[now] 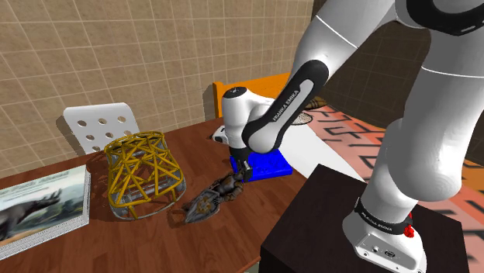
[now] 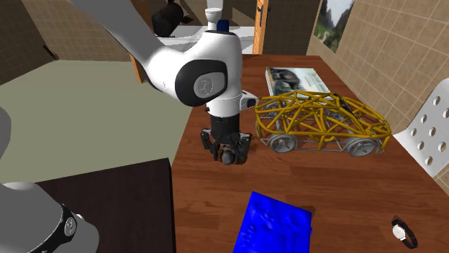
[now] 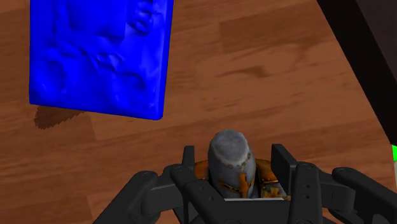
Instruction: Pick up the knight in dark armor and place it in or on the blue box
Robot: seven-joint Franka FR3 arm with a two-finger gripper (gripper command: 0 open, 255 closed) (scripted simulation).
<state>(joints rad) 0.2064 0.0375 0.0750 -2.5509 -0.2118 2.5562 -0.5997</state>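
**Knight in the fingers, blue box next**

The wooden bench (image 2: pixel 345 187) carries it all. The white arm (image 1: pixel 349 46) bends down over its middle. In the second exterior view, a yellow wire-frame car (image 2: pixel 324 123) stands at 2 o'clock from the hand, and the flat blue box (image 2: pixel 277 223) lies at 5 o'clock, near but apart. The knight (image 3: pixel 232 159) sits between the fingers (image 3: pixel 282 165), which are drawn in narrow and clasp it just below its grey helmet.

To do this step well, I would raise the figure until its trailing end is off the wood. Then carry it over the box's middle and lower it before letting go, since the lid looks bumpy.

The hand hides the knight's body in the wrist view. I cannot tell whether its lower end touches the bench. A small wristwatch (image 2: pixel 403 231) lies beyond the box.
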